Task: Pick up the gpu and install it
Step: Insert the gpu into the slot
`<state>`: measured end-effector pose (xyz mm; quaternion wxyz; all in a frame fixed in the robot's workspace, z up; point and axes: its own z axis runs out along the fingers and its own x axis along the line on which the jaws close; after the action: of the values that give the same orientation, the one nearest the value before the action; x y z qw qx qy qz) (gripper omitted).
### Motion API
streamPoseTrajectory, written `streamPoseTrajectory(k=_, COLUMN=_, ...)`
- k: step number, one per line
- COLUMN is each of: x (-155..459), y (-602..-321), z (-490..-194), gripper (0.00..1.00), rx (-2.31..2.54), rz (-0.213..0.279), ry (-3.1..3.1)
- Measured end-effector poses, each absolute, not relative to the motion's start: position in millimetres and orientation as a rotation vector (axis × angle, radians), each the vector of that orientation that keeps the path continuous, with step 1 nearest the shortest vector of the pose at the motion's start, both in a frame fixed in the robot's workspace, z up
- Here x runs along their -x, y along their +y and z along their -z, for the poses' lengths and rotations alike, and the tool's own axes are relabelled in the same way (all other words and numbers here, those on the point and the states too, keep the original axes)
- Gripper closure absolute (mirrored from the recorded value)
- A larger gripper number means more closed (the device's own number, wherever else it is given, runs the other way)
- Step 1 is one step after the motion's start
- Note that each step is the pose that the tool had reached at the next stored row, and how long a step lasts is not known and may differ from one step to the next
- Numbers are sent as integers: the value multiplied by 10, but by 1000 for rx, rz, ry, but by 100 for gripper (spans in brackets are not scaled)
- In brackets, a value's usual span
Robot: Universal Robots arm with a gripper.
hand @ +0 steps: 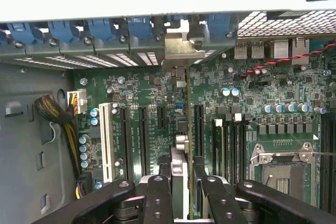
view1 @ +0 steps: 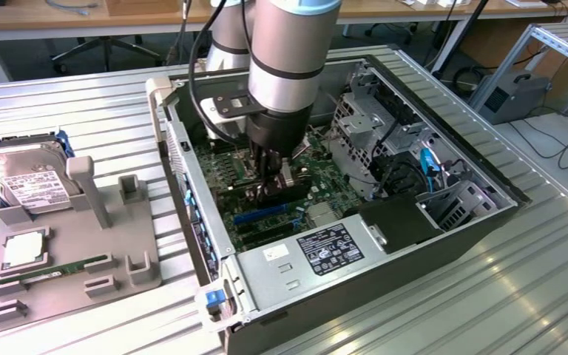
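Observation:
The gpu stands edge-on between my fingers, running along the motherboard's expansion slots. Its pale metal end bracket sits up against the case's rear slot openings. My gripper is shut on the card from both sides. In the exterior view the gripper reaches straight down into the open computer case, low over the green motherboard. Whether the card's edge sits in a slot I cannot tell.
Left of the case a grey fixture tray holds a hard drive, a RAM stick and a small square chip. Inside the case are a drive cage, a power supply, a CPU socket and blue slot clips.

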<state>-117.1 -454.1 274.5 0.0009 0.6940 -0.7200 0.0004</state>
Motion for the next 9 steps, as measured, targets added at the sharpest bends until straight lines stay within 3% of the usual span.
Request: streamPoseTrajectory(k=9, x=1210, y=-4541, z=-2729, gripper=73, rx=-2179, rz=-2, ry=-2260)
